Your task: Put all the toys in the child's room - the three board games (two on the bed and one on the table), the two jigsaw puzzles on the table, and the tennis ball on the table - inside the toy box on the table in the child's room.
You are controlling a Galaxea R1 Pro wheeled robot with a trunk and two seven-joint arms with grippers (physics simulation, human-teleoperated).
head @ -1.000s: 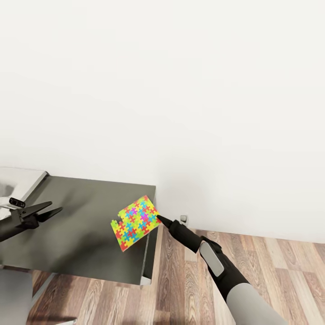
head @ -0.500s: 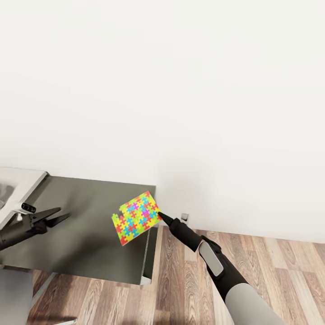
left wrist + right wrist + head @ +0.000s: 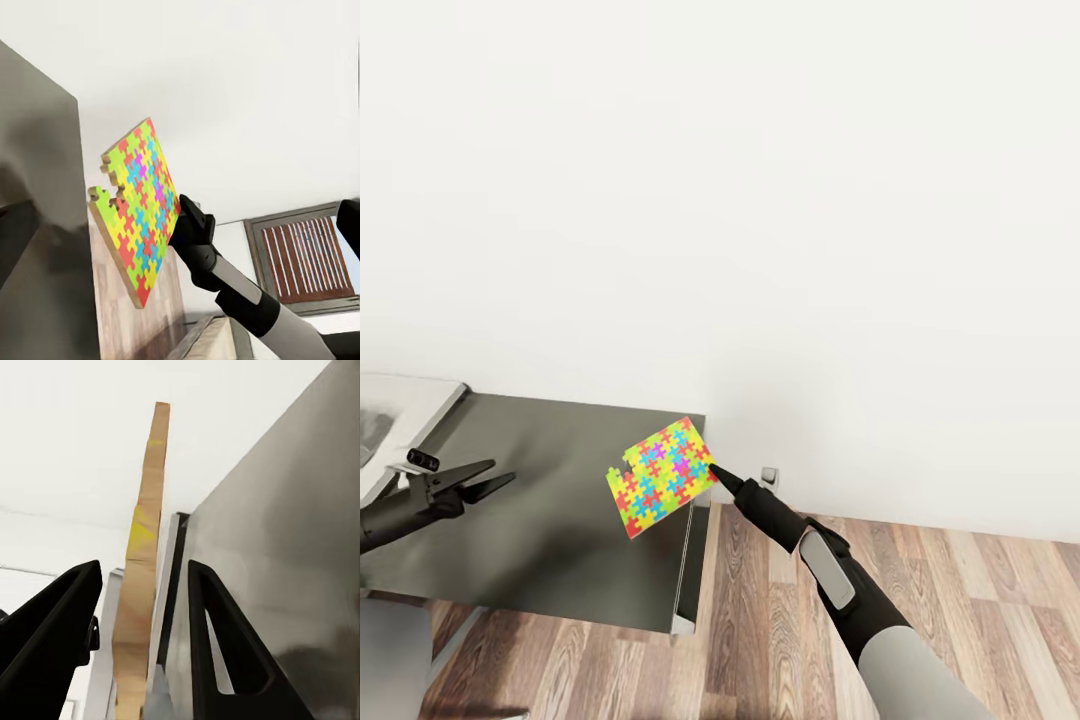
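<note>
Puzzle: the jigsaw puzzle (image 3: pixel 661 476) is tilted up on edge over the right end of the dark counter (image 3: pixel 550 520), near its edge above the wooden floor (image 3: pixel 960 600).
Right end effector: your right end effector (image 3: pixel 716 474) meets the puzzle's right corner; the right wrist view shows the slab (image 3: pixel 142 585) edge-on between two spread fingers (image 3: pixel 225 660), and I cannot tell whether they truly pinch it.
Left end effector: your left end effector (image 3: pixel 480 478) hovers over the counter's left part, jaws wide open, holding nothing.
Risk, slip: a corner hold on a thin tilted slab looks weak; a quick swing could let it pivot or drop.
Risk, fall: if it drops here, it may slide off the counter onto the floor.
Risk, pieces: I judge that a hard landing might loosen the interlocking pieces.
</note>
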